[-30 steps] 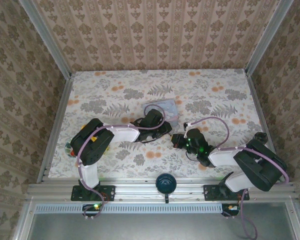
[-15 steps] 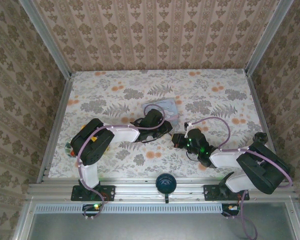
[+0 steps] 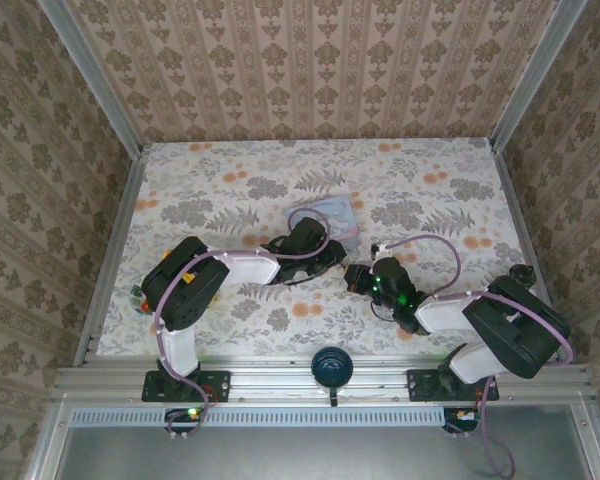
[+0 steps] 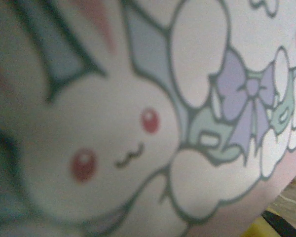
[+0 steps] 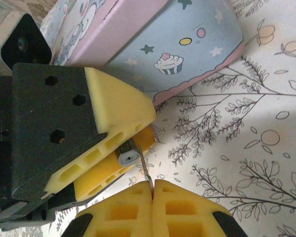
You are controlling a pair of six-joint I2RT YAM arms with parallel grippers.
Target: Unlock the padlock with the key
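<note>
In the right wrist view my left gripper [image 5: 138, 142] is shut on the padlock [image 5: 129, 158]. The small grey keyhole face of the padlock peeks out between the yellow fingers. My right gripper [image 5: 153, 183] is shut on the key [image 5: 145, 170]. The key's thin blade points up and lies against the right edge of the padlock's face, beside the keyhole. From above, the left gripper [image 3: 330, 258] and right gripper [image 3: 354, 277] meet tip to tip in front of the pale blue tin [image 3: 327, 213]; the padlock and key are too small to make out there.
The tin [image 5: 187, 49] lies just beyond the left fingers, and its blurred cartoon bunny lid [image 4: 138, 123] is very close in the left wrist view. A round black knob [image 3: 331, 366] sits on the near rail. Floral tabletop [image 3: 430, 180] stretches to the right and back.
The right gripper has barely moved, its arm shifting a little. The left arm has stayed put.
</note>
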